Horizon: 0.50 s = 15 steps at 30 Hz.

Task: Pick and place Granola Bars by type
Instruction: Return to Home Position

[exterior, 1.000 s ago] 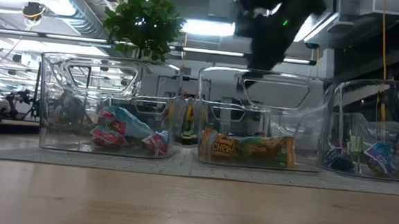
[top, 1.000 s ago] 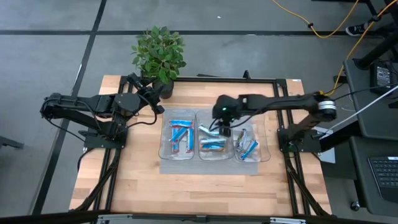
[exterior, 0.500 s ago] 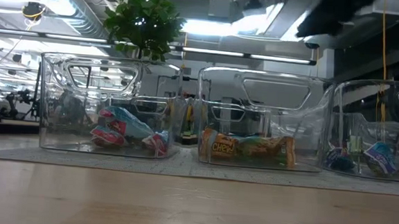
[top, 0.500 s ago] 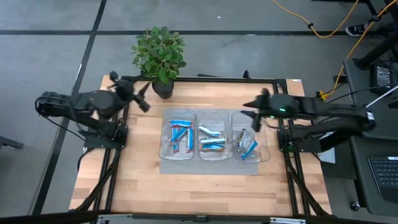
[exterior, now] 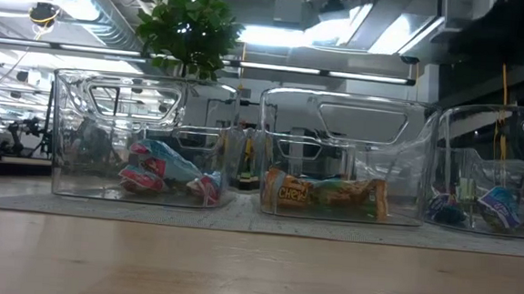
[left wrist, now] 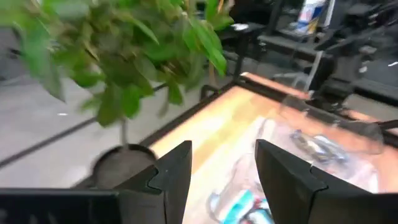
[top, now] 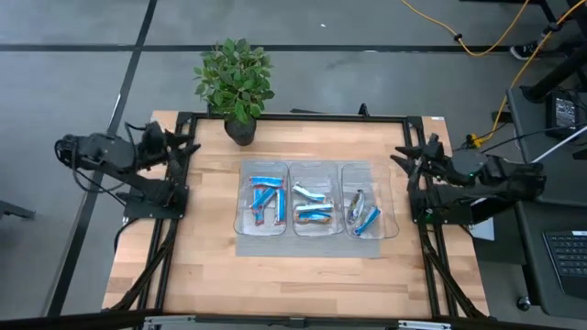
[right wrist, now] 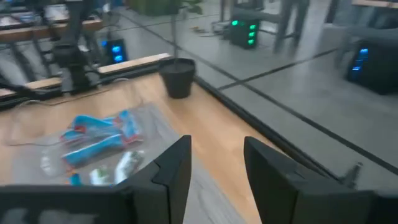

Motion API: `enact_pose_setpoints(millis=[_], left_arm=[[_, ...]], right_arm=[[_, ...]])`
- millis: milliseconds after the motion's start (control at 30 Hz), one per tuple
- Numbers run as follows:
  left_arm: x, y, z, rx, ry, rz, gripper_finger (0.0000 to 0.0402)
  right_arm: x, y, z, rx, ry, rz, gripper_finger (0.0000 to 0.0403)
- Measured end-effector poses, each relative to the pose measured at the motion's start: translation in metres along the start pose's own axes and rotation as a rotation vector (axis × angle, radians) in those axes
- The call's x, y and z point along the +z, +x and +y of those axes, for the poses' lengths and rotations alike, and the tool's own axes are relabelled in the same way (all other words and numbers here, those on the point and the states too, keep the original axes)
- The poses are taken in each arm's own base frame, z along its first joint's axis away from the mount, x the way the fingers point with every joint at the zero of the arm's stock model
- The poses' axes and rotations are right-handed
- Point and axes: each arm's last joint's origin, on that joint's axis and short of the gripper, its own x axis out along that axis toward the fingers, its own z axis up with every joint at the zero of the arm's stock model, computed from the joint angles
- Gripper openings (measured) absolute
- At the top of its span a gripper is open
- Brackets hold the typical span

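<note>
Both arms have pulled back since a second ago. We find the left gripper (top: pixel 183 147) well left of the middle bin (top: pixel 316 167), fingers spread, holding nothing. The granola bars (top: pixel 313 213) lie in that bin and in the bins just beside it on either side. Well right of it is the right gripper (top: pixel 410 153), fingers likewise parted, empty.

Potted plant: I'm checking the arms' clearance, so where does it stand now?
In the high view, the potted plant stands at the table's far edge, left of centre, just beyond the left bin.
</note>
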Motion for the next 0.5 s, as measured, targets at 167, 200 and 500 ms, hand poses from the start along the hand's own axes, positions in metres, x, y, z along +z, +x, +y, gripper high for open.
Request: enact_pose_setpoints(millis=[167,200,500], left_arm=[[-0.043,0.017,-0.011,-0.258,-0.108,-0.048,0.0169],[-0.052,0.020,-0.014,-0.346,-0.141,-0.057,0.0169],[-0.114,0.040,-0.015,-0.642,-0.390,-0.111,0.0168]], right_arm=[[-0.009,-0.006,-0.008,-0.033,0.031,-0.047,0.0148],[-0.008,-0.007,-0.009,-0.035,0.037,-0.056,0.0148],[-0.008,-0.007,-0.009,-0.036,0.035,-0.055,0.0148]])
